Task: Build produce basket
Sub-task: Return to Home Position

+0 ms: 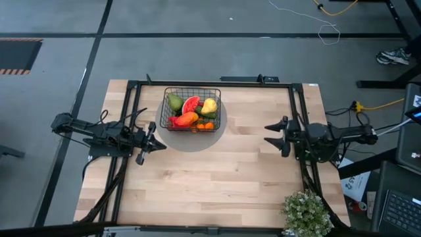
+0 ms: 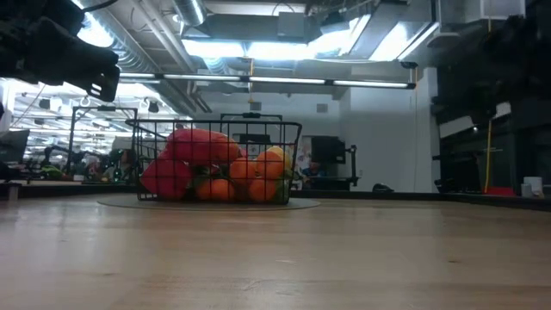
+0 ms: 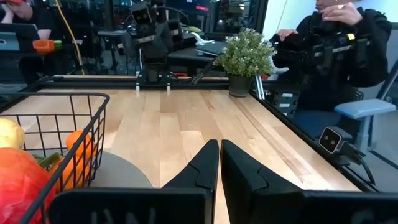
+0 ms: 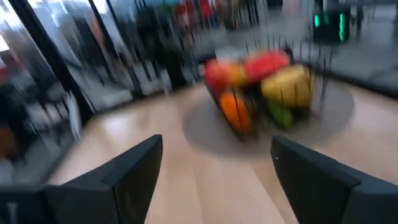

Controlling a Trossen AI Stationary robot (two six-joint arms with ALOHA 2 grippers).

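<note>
Left gripper [image 3: 219, 144]: fingers pressed together, empty, near, left of basket [image 1: 191, 89]. Right gripper [image 4: 217, 142]: fingers spread wide, empty, well right of basket. Basket: upright on round grey mat [image 1: 191, 143], holding the produce [image 1: 189, 118] piled to its rim

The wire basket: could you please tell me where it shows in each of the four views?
High view: the basket sits just above the picture's centre.
Low view: the basket stands left of centre.
Left wrist view: the basket is at the picture's left edge, partly cut off.
Right wrist view: the basket is above and right of centre.
Shared landmark: the grey round mat under it, seen in all four.
</note>
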